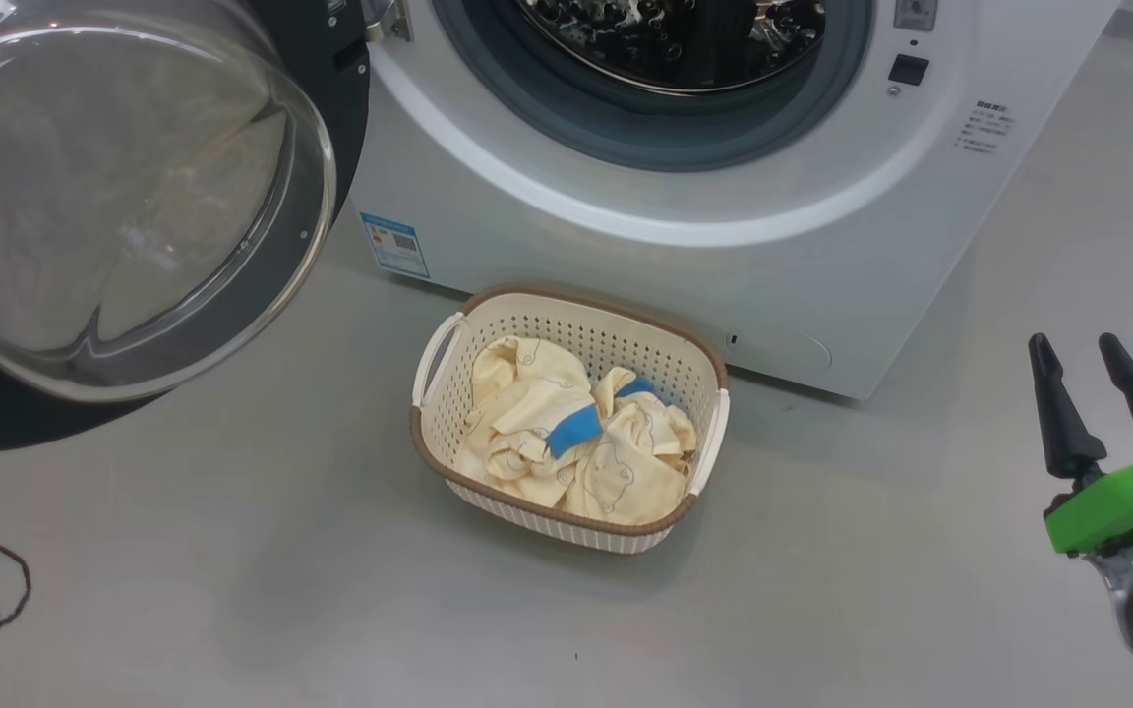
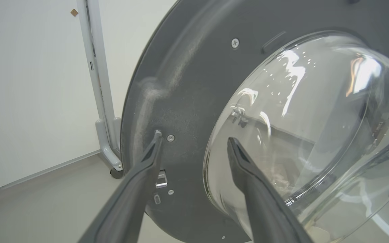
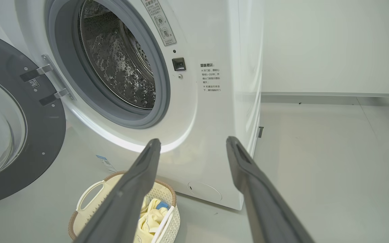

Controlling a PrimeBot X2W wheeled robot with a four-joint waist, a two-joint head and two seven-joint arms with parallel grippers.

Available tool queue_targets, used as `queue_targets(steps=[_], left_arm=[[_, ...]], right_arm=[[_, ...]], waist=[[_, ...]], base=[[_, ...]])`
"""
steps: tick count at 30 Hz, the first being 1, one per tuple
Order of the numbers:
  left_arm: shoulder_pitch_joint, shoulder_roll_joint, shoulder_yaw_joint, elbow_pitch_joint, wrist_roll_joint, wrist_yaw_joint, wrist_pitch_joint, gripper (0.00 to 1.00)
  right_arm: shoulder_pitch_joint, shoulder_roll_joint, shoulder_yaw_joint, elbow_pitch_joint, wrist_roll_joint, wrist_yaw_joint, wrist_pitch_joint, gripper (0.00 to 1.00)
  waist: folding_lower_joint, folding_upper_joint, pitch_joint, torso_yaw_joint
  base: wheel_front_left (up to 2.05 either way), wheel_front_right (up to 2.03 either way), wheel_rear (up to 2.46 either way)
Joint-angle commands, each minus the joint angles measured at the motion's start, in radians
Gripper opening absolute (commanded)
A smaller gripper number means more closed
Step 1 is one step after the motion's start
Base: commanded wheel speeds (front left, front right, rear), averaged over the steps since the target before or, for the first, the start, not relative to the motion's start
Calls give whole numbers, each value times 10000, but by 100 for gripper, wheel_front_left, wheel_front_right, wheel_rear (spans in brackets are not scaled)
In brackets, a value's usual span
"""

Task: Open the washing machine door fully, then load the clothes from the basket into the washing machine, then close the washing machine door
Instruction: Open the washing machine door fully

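The washing machine (image 1: 626,246) stands ahead with its steel drum (image 1: 670,39) exposed. Its door (image 1: 124,187) hangs swung out to the left, glass bowl facing me. On the floor in front sits the cream basket (image 1: 566,315) holding pale yellow clothes (image 1: 576,442) with blue patches. My right gripper (image 1: 1078,339) is open at the lower right, well clear of the basket; its wrist view takes in the drum opening (image 3: 120,60) and the basket (image 3: 89,199). My left gripper (image 2: 192,139) is open, close to the door's inner side (image 2: 181,101), holding nothing.
The grey floor (image 1: 232,570) spreads around the basket. A blue sticker (image 1: 394,244) marks the washer's lower front. In the left wrist view, a white wheeled stand (image 2: 103,101) rises against the wall beyond the door. A white wall (image 3: 333,44) lies right of the machine.
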Motion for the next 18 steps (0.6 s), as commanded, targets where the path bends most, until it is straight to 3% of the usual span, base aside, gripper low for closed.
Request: queue_targets(steps=[1,11,18], left_arm=[[-10,344,145,-455,-20,-45,-66,100],[1613,-270,-1413,-2056,-985,-65,-66,100],[2193,-125,-2724,-2796,-1715,-66,-66,100]], right_arm=[[1,-192,102,-285,53,4,-122,100],[353,4,0,-387,101,4,-122,100],[555,116,-183,-396,119,4,-122,100]], waist=[[0,0,-81,-27],[0,0,-513,-438],[0,0,-628,-912]], base=[[0,0,0],[0,0,0],[0,0,0]])
